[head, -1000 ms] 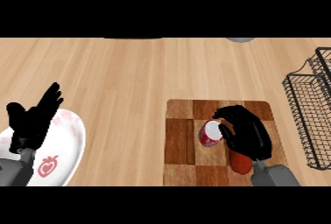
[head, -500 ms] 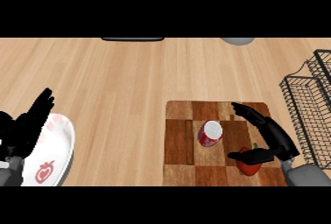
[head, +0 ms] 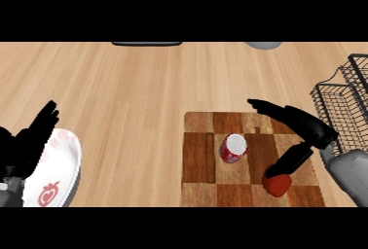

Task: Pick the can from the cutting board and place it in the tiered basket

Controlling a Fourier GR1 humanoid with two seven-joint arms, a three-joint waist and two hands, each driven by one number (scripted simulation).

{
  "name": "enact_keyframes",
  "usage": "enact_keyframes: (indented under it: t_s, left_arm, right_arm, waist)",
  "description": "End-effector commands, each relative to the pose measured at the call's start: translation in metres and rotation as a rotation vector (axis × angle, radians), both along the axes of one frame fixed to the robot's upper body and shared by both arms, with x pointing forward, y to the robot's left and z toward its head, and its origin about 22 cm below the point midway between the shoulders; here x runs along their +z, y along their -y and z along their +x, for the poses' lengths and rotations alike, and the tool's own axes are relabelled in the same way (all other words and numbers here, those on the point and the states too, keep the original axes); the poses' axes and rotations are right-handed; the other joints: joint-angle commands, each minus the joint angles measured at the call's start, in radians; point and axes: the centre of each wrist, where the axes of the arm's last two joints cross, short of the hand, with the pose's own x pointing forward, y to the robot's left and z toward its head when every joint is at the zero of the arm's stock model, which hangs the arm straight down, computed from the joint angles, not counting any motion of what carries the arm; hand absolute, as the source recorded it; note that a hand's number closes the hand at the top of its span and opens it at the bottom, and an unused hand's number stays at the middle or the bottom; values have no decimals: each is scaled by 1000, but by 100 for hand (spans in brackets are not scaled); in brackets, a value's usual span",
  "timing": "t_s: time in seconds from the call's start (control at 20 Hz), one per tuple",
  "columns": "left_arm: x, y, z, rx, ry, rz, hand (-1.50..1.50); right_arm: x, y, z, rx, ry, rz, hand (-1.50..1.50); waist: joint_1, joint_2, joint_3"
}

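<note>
The right hand (head: 310, 127) comes in from the lower right on a grey forearm (head: 349, 171) and hangs over the right half of the cutting board (head: 197, 131). Its fingers (head: 277, 111) reach straight out toward the upper left and its thumb drops toward the lower left. The hand is spread wide and holds nothing. It stands apart from the can (head: 233, 148), which sits to its left near the middle of the board.

The can seems to stand upright, though the steep downward view makes that hard to settle. Its round white top faces the camera and a band of red side wall shows below it, slanting slightly toward the lower left. It is a short cylinder, red with white markings.

The board is a rectangle of wooden squares in light and dark brown, with 1 narrow slot along its left side. A glossy red rounded item (head: 278, 184) lies on its lower right part, just under the thumb's tip.

The tiered basket (head: 343, 104), of black wire mesh, stands at the right edge of the frame, beside the board.

The left hand (head: 22, 148) rests at the lower left, fingers straight and pointing up, over a white plate (head: 64, 160) with a red fruit motif. The counter (head: 129, 87) is pale wood grain.
</note>
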Motion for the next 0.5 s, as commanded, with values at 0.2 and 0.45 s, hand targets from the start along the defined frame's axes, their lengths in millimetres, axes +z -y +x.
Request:
enact_keyframes:
  t_s: [0.2, 0.45]
  left_arm:
    - [-31, -7, -33, 36, -144, -24, 0]
    - [-44, -10, -41, 48, -139, -30, 0]
  right_arm:
    - [42, -46, 26, 77, -130, -101, -150]
    - [58, -30, 14, 125, -191, -192, -150]
  waist:
    - [8, 8, -13]
    - [-20, 4, -14]
